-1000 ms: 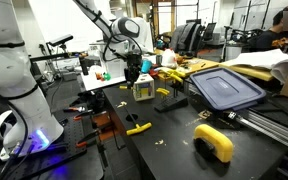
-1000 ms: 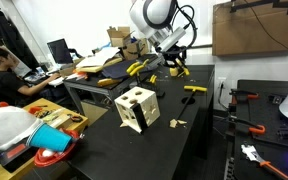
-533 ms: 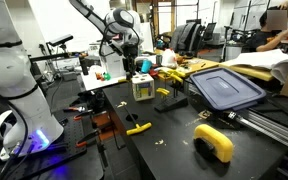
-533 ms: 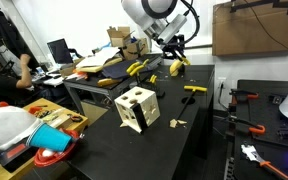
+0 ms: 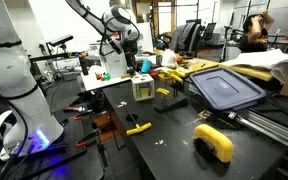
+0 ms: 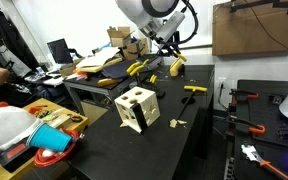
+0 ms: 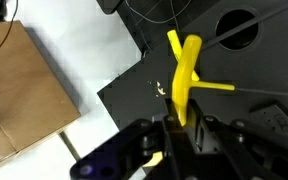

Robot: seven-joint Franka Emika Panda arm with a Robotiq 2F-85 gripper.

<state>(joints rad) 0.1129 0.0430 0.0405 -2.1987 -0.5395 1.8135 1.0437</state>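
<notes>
I am gripping a yellow piece (image 7: 184,75): my jaws are closing tight on its lower end, and in the wrist view the rest of it is sticking out ahead of them, with a thinner yellow bar lying on the tabletop below. I am holding it in the air above the black tabletop (image 5: 174,130), not touching anything. In one exterior view the piece is too small to make out at my jaws.

My arm (image 5: 114,25) (image 6: 149,12) is reaching in from above, and my jaws are hanging higher than the wooden box (image 5: 142,88) (image 6: 137,108) and near it. The box, with cut-out holes in its faces, is standing upright on the tabletop.

A yellow T-piece (image 5: 137,127) (image 6: 192,89) is lying flat on the tabletop, apart from the box. A dark blue lid (image 5: 224,88) is resting farther along the tabletop in an exterior view, and a yellow curved block (image 5: 214,142) is sitting near the front edge.

In the wrist view a corner of the tabletop is showing below me, and beyond it a brown cardboard sheet (image 7: 24,95) is up against the white wall.
</notes>
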